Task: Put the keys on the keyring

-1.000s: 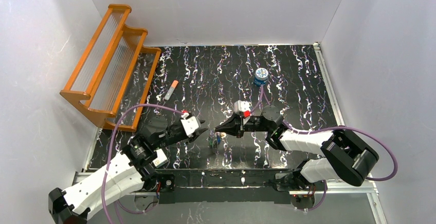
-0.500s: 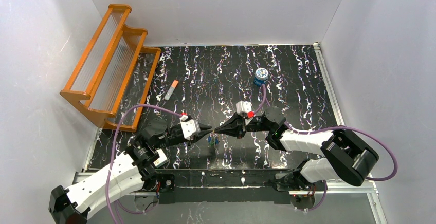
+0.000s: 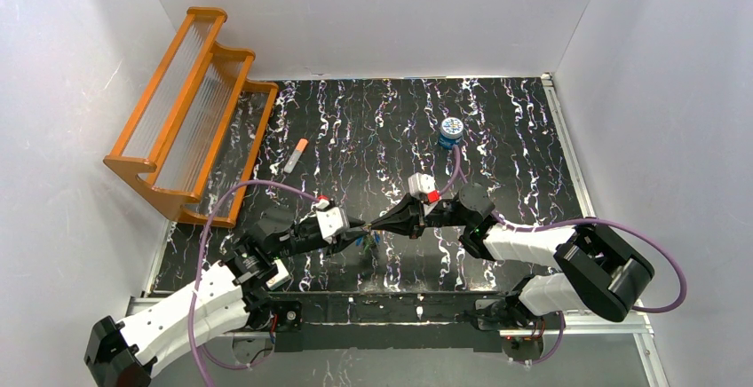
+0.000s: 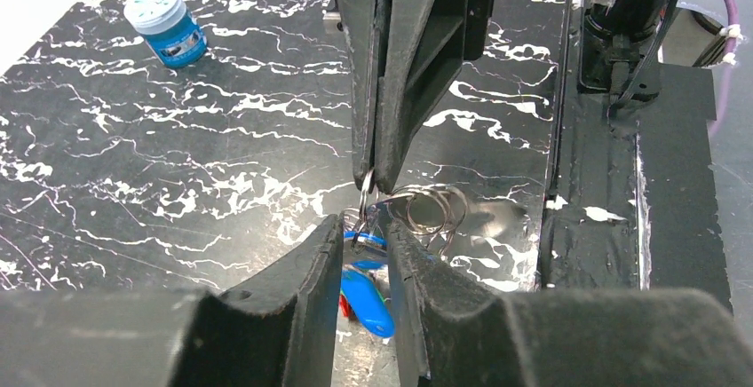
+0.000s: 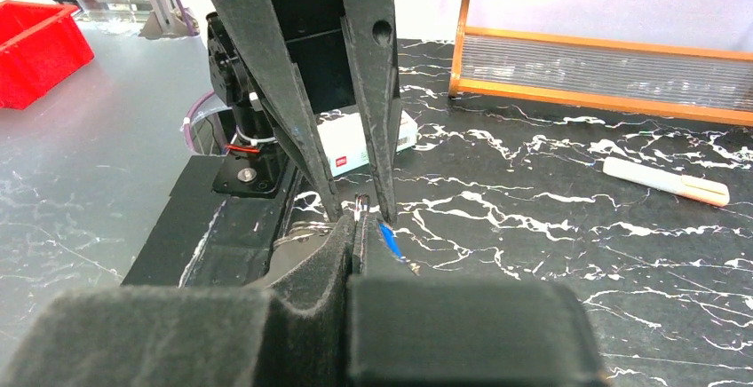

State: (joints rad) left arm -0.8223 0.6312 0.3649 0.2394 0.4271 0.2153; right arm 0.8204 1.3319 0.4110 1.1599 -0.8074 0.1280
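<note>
The keys (image 4: pixel 366 291) hang as a small bunch with blue and red plastic heads; in the top view (image 3: pixel 366 241) they sit just below the two gripper tips. The keyring (image 4: pixel 432 209) shows as thin pale wire loops beside them. My right gripper (image 4: pixel 371 179) comes in level from the right, shut on a small metal loop of the bunch (image 5: pixel 360 204). It holds the bunch above the table. My left gripper (image 4: pixel 366 229) is slightly open, its fingers on either side of the bunch's top. The two tips meet (image 3: pixel 366 226). A blue key head (image 5: pixel 389 237) shows beside my right gripper (image 5: pixel 358 227).
A round blue tin (image 3: pixel 452 130) stands at the back right. An orange-tipped white tube (image 3: pixel 296 155) lies at the back left, near the orange rack (image 3: pixel 186 112). The black base rail (image 3: pixel 391 307) runs along the near edge. A red bin (image 5: pixel 35 45) sits beyond the table.
My left gripper has moved right and forward until its tip meets the right gripper's tip around the key bunch. The right gripper has stayed almost still, shut on the bunch.
</note>
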